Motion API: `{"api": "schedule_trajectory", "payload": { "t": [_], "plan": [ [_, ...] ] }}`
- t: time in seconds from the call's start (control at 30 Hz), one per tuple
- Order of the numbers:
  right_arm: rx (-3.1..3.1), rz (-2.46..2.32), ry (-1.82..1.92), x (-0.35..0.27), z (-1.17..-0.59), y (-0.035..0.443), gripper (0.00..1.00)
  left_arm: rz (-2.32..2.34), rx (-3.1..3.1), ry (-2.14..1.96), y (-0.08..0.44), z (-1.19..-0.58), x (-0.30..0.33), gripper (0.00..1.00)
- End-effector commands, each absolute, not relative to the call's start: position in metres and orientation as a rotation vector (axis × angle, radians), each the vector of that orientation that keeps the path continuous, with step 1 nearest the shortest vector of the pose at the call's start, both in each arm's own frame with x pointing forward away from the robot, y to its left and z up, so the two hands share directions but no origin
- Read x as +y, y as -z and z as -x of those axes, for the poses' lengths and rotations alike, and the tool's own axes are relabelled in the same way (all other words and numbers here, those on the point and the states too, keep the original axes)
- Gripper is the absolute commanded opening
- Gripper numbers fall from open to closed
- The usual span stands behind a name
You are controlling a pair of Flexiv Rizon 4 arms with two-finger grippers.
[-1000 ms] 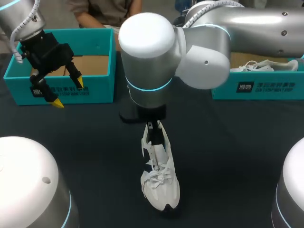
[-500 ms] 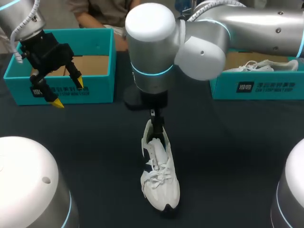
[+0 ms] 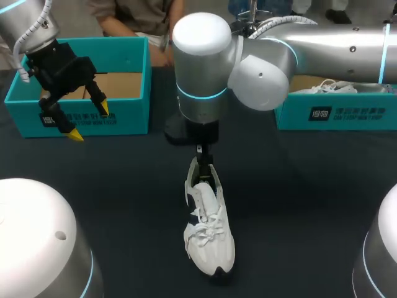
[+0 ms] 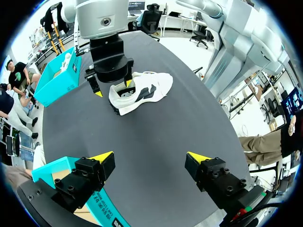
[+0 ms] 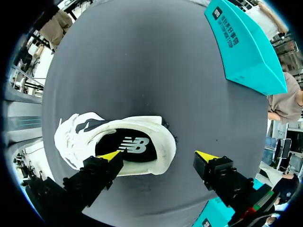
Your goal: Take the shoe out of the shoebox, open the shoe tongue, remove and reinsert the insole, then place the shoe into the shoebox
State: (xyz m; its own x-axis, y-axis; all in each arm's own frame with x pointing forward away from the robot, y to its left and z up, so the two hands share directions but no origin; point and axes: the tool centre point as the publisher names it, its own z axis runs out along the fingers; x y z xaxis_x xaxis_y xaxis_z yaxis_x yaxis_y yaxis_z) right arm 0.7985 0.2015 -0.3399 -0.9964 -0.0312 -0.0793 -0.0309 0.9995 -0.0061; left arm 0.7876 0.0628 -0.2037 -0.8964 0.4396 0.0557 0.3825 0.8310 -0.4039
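A dark table [image 3: 118, 192] is carrying a white shoe [image 3: 209, 239], which is lying near its middle. A teal box [image 3: 80, 118] is sitting at its far left and a second teal box [image 3: 335, 115] at its far right, well apart.

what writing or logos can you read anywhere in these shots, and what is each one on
On the left teal shoebox, front wall: a dark printed mark with two lines beside it, too blurred to read.
On the right teal shoebox, front wall: the same kind of print, too small to read.
On the shoe's black insole: a white logo reading "NB".
No other text shows.
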Motion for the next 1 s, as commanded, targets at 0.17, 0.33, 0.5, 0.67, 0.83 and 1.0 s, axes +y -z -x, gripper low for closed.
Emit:
{"api": "schedule_trajectory", "payload": {
  "t": [0.17, 0.33, 0.5, 0.67, 0.83, 1.0],
  "plan": [
    [3.061, -0.018, -0.015, 0.196, -0.807, 0.353, 1.0, 0.647, -2.865, -0.583, 0.204, -0.788, 0.063, 1.0],
    [3.056, -0.038, -0.007, 0.191, -0.81, 0.352, 1.0, 0.647, -2.865, -0.583, 0.204, -0.788, 0.063, 1.0],
    [3.048, -0.048, -0.016, 0.188, -0.81, 0.351, 1.0, 0.647, -2.865, -0.583, 0.204, -0.788, 0.063, 1.0],
    [3.047, -0.05, -0.018, 0.189, -0.81, 0.35, 1.0, 0.647, -2.865, -0.583, 0.204, -0.788, 0.063, 1.0],
    [3.048, -0.037, -0.026, 0.193, -0.812, 0.352, 1.0, 0.647, -2.865, -0.583, 0.204, -0.788, 0.063, 1.0],
    [3.047, -0.028, -0.032, 0.198, -0.814, 0.352, 1.0, 0.647, -2.865, -0.583, 0.204, -0.788, 0.063, 1.0]
  ]
}}
